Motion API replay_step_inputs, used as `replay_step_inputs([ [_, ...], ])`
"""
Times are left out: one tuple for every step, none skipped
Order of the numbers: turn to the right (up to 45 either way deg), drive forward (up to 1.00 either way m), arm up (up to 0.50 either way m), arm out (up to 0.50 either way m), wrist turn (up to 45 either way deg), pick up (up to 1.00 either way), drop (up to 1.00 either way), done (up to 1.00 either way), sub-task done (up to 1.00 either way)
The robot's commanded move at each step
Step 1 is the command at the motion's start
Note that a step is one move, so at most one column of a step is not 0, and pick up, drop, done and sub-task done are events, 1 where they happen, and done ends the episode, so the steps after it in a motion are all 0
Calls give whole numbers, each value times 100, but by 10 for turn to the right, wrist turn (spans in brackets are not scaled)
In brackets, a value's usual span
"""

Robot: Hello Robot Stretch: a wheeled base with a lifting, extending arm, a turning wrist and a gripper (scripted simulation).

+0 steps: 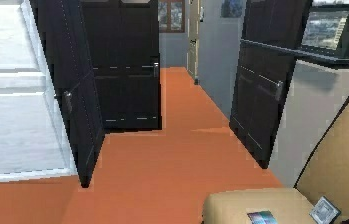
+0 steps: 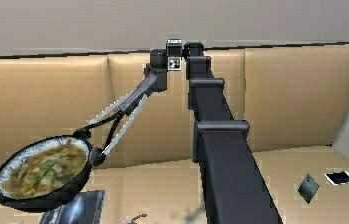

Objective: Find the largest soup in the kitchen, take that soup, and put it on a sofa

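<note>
A dark bowl of soup (image 2: 42, 172), greenish-yellow with bits in it, hangs tilted at the far end of my gripper (image 2: 85, 136), so the gripper holds it. It is above the tan sofa (image 2: 282, 95), over the left part of the seat. My arm (image 2: 222, 130) reaches out toward the sofa's backrest, and the thin fingers (image 2: 117, 112) slant down and left from the wrist to the bowl's rim. A corner of the same sofa (image 1: 244, 203) appears at the bottom of the forward view.
A flat dark thing (image 2: 80, 208) lies on the seat under the bowl, and two small flat items (image 2: 309, 186) (image 2: 340, 177) lie further right. Ahead, an orange floor (image 1: 172, 130) runs down a hallway between dark doors (image 1: 72, 90) (image 1: 267, 80), with a white door (image 1: 12, 90) on the left.
</note>
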Motion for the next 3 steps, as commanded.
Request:
replay_step_inputs([
  [0,0,0,0,450,0,0,0,0],
  [0,0,0,0,450,0,0,0,0],
  [0,0,0,0,390,0,0,0,0],
])
